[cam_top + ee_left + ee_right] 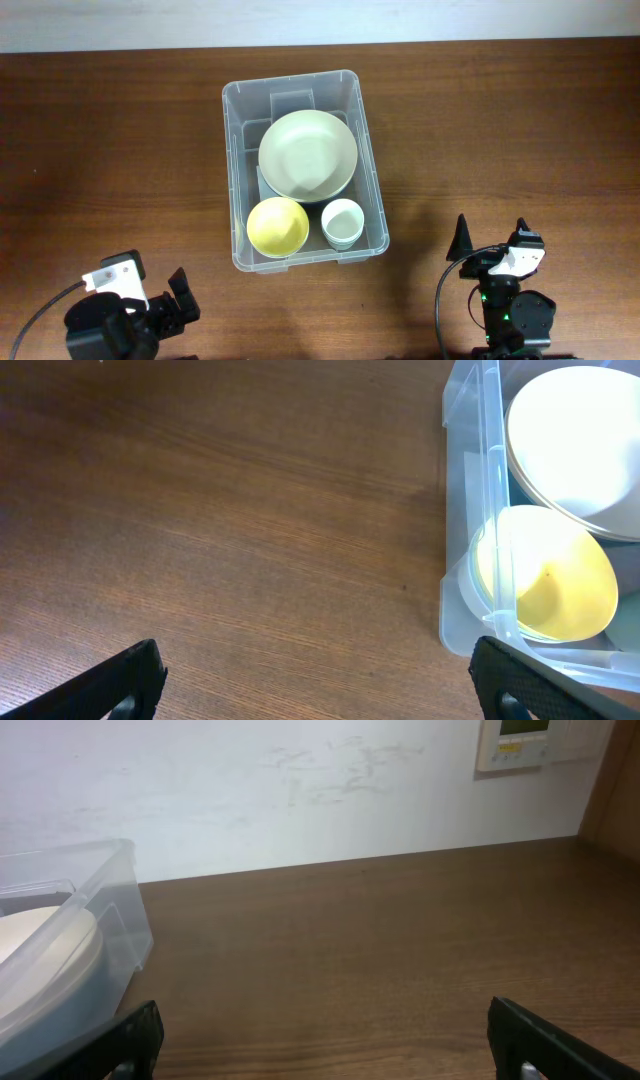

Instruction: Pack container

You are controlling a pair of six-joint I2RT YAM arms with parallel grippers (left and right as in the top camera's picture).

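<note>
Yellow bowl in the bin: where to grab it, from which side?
Probably its rim, from straight above: the yellow bowl sits upright, open side up, in the container's near left corner. Take the edge facing the white cup, where a gap shows; walls crowd its left and near sides.

Soft, even light; overexposed white glare inside the container.

Lab-like room: wooden table, bare white wall (a small control panel upon it)
</note>
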